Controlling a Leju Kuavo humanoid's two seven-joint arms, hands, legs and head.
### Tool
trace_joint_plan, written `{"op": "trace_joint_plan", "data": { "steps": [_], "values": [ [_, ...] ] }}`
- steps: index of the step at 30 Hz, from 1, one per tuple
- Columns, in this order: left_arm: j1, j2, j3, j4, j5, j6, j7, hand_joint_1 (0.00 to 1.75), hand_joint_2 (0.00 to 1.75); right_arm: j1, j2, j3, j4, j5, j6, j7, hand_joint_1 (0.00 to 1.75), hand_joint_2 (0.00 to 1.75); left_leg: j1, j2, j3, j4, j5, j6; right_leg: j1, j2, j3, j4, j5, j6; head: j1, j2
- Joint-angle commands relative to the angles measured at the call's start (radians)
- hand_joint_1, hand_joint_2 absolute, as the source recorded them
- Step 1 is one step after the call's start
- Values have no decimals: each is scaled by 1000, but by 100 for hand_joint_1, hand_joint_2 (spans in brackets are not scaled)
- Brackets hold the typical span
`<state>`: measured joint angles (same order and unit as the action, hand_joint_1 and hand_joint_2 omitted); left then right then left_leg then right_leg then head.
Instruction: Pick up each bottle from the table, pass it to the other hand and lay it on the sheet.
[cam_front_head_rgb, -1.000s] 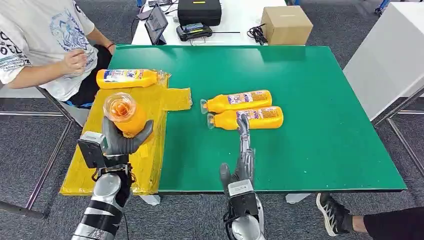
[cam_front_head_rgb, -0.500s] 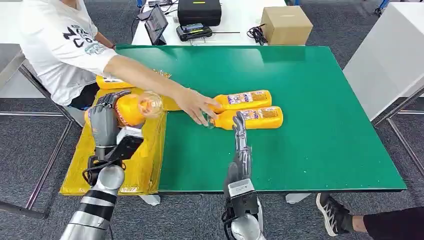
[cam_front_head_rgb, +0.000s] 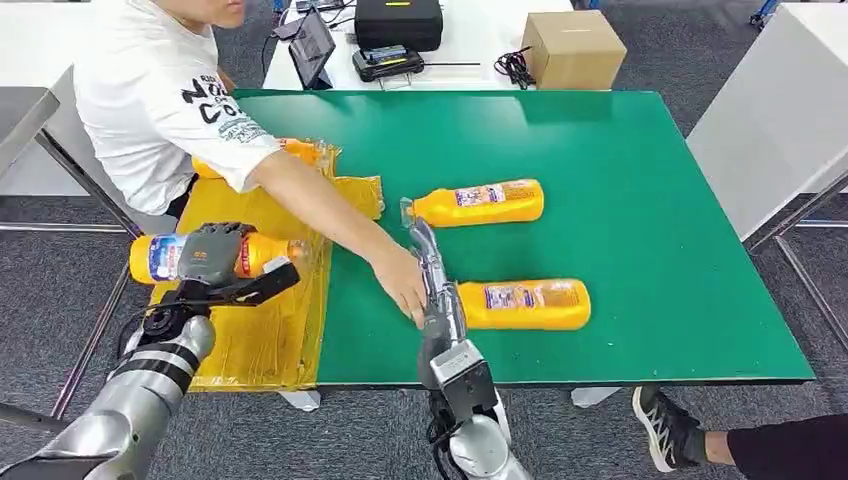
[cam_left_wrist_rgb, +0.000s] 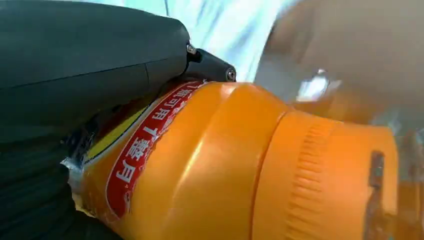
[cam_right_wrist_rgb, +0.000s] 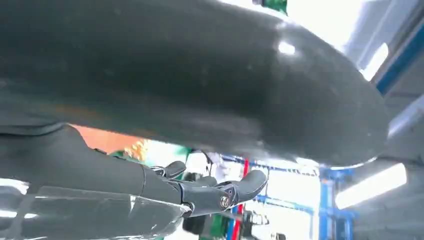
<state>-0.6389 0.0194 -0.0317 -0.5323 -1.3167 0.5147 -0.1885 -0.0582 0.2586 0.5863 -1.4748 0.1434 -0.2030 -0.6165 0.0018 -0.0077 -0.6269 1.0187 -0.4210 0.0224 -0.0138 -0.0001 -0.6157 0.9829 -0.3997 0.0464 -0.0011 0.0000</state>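
Observation:
My left hand grips an orange bottle held sideways above the left edge of the yellow sheet; up close, the bottle lies against the hand. My right hand is open with its fingers stretched out flat over the green table. It sits beside the cap end of a second orange bottle lying near the front edge. A person's hand touches my right hand from the left. A third bottle lies farther back. Another bottle on the sheet's far end is mostly hidden by the person's arm.
The person in a white shirt leans in from the back left, arm stretched across the sheet. Behind the green table stand a cardboard box, a black case and a tablet. A white table is at the right.
The person reached in and dragged the nearer bottle to the table's front. My left hand turned its bottle from upright to sideways and moved left. My right hand shifted left and back.

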Motion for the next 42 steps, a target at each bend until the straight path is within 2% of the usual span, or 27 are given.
{"op": "trace_joint_plan", "data": {
  "steps": [1, 4, 19, 23, 29, 30, 31, 32, 33, 37, 39, 42],
  "values": [
    [-96, 76, 13, 209, 66, -183, -10, 175, 175, -41, -10, 18, 97, -17, 24, 0, 0, 0, 1, 1, 3, 0, -1, -1, 1, 1, 3, -1, -1, -1, 0, 0],
    [-102, 95, 15, 213, 63, -242, 0, 175, 175, -48, -6, 15, 110, -33, 33, -7, 0, 0, 1, 1, 6, -1, -2, -1, 1, 1, 6, -1, -1, -2, 0, 0],
    [-90, 104, 33, 211, 78, -257, -6, 175, 175, -43, -8, 18, 107, -32, 33, -7, 0, 0, 1, 2, 7, -1, -1, -1, 1, 2, 6, -1, 0, -2, 0, 0],
    [-68, 107, 93, 209, 148, -325, -67, 175, 175, -42, -7, 15, 116, -37, 37, -7, 0, 0, 1, 4, 9, -2, -2, -2, 1, 3, 8, -2, -1, -2, 0, 0],
    [-23, 113, 88, 210, 159, -387, -115, 175, 175, -37, 7, 14, 123, -42, 48, -7, 0, 0, 0, 3, 10, -3, -1, -1, 0, 3, 8, -2, 0, -2, 0, 0],
    [-11, 114, 92, 204, 169, -402, -122, 138, 175, -37, 9, 13, 121, -39, 51, -7, 0, 0, 0, 5, 12, -4, -2, -2, 0, 4, 11, -3, -1, -2, 0, 0],
    [-6, 115, 92, 210, 174, -420, -129, 73, 175, -38, 10, 11, 120, -38, 52, -7, 0, 0, 0, 3, 10, -3, -1, -1, 0, 3, 8, -2, 0, -2, 0, 0],
    [2, 115, 104, 208, 194, -442, -148, 17, 175, -39, 10, 9, 121, -37, 55, -6, 0, 0, -1, 3, 9, -3, -1, -1, -1, 3, 7, -1, 0, -1, 0, 0],
    [13, 113, 113, 205, 210, -452, -171, 2, 0, -42, 8, 9, 125, -33, 56, -4, 0, 0, 0, 5, 12, -4, -2, -2, 0, 4, 10, -2, -1, -2, 0, 0],
    [52, 105, 156, 194, 288, -528, -243, 0, 0, -50, 13, 6, 161, -25, 57, -2, 0, 0, 0, 6, 15, -5, -3, -2, 0, 5, 13, -3, 0, -2, 0, 0],
    [73, 112, 135, 184, 290, -558, -263, 0, 0, -57, 17, 5, 180, -22, 57, -3, 0, 0, -1, 2, 13, -4, -1, -2, -1, 2, 12, -2, -1, -2, 0, 0],
    [100, 114, 139, 171, 334, -625, -305, 0, 0, -66, 21, 3, 204, -16, 54, -4, 0, 0, -1, 6, 19, -5, -3, -3, 0, 7, 17, -4, -1, -3, 0, 0]
  ]
}}
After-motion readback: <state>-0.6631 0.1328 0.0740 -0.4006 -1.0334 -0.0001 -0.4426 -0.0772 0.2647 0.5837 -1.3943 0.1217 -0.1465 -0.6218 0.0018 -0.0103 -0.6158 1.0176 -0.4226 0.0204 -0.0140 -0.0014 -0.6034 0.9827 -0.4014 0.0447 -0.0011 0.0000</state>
